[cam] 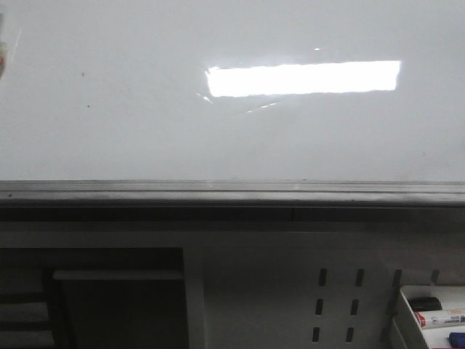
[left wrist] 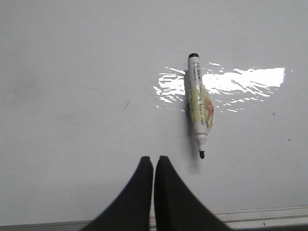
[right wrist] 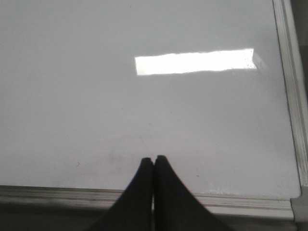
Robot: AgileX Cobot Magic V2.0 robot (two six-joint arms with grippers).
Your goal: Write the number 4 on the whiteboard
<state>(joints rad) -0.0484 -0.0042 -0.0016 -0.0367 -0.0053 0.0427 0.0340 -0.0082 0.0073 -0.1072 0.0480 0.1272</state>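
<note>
The whiteboard (cam: 145, 109) fills the upper front view, glossy white with a bright rectangular reflection and a grey edge rail (cam: 232, 193). No number 4 shows on it, only tiny dark specks. In the left wrist view the whiteboard (left wrist: 72, 96) carries an uncapped black-tipped marker (left wrist: 198, 103) lying flat, tip towards the gripper. My left gripper (left wrist: 153, 159) is shut and empty, a short way beside the marker's tip. My right gripper (right wrist: 154, 159) is shut and empty over the whiteboard (right wrist: 144, 110) near its edge rail. Neither gripper shows in the front view.
Below the rail is a grey perforated panel (cam: 341, 298) with slots. A white tray (cam: 407, 305) at the lower right holds markers (cam: 439, 318). A dark recess (cam: 116, 298) sits at the lower left. The board's corner frame (right wrist: 288, 96) shows in the right wrist view.
</note>
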